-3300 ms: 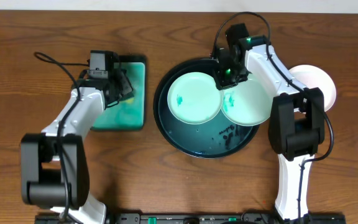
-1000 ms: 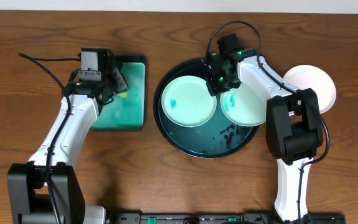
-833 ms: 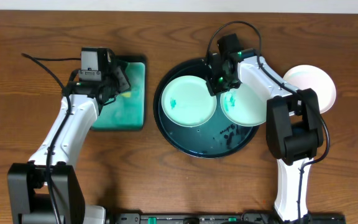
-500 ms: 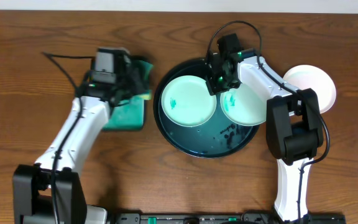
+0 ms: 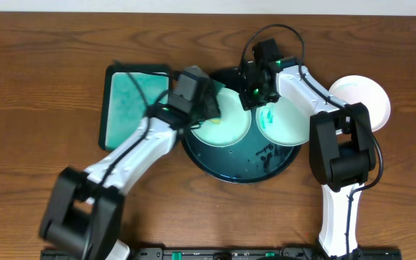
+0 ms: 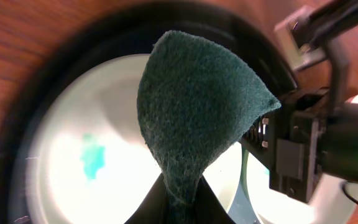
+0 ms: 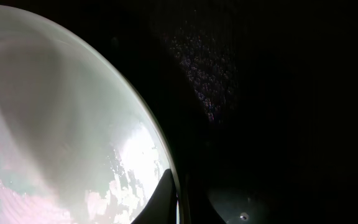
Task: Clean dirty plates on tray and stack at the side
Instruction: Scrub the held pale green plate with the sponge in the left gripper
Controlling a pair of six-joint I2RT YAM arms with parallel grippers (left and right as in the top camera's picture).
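Note:
The round black tray holds two mint plates. The left plate has a teal smear; it also shows in the left wrist view and the right wrist view. The right plate is smeared too. A third, white plate lies on the wood at the right. My left gripper is shut on a dark green scouring pad, just above the left plate. My right gripper is shut on that plate's right rim.
A rectangular black-edged teal tray lies left of the round tray. Black specks dot the round tray's wet floor near its front. My two grippers are close together over the round tray's back half.
My left arm has swung right from the rectangular tray, carrying the pad, to above the left plate. The right arm has stayed on the rim.

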